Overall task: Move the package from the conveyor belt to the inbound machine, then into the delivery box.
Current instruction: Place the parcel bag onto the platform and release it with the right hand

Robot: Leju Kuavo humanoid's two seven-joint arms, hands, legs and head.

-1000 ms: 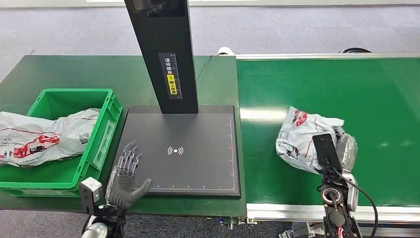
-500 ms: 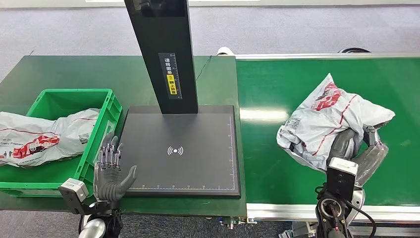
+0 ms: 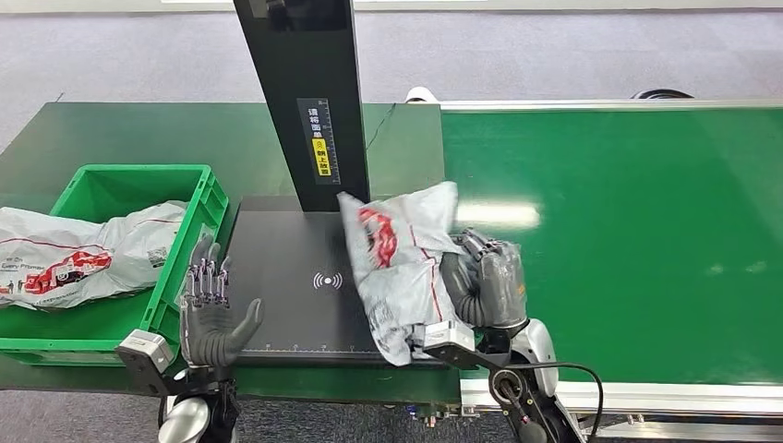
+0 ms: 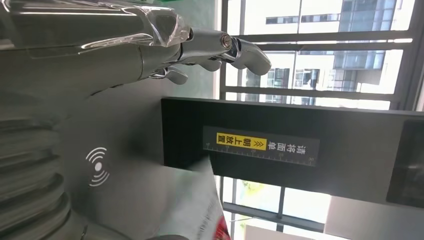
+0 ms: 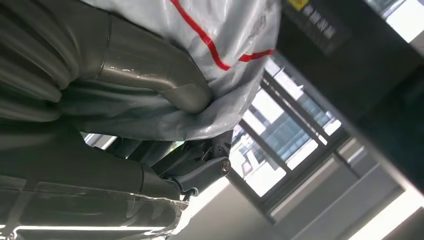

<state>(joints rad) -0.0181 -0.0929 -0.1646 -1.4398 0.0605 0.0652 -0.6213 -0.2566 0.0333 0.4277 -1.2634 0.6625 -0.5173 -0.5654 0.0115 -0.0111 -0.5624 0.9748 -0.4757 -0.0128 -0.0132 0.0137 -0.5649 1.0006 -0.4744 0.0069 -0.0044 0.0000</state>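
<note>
A crumpled white package [image 3: 399, 263] with red print hangs over the right half of the black inbound machine plate [image 3: 282, 268], gripped by my right hand [image 3: 482, 288] at its right side. In the right wrist view the thumb and fingers clamp the grey-white bag [image 5: 200, 55]. My left hand [image 3: 212, 318] stands open, fingers spread upward, at the plate's front left corner beside the green delivery box [image 3: 198, 240]. The left wrist view has the left hand's fingers [image 4: 210, 45] over the plate and a corner of the package [image 4: 197, 210].
The machine's black post [image 3: 309, 101] with a yellow label rises behind the plate. Another white package [image 3: 78, 254] lies in the green box, spilling over its left side. The green conveyor belt [image 3: 637, 212] stretches to the right.
My right hand has lifted the package off the conveyor belt and carried it left over the machine plate. My left hand has risen a little at the front left corner.
</note>
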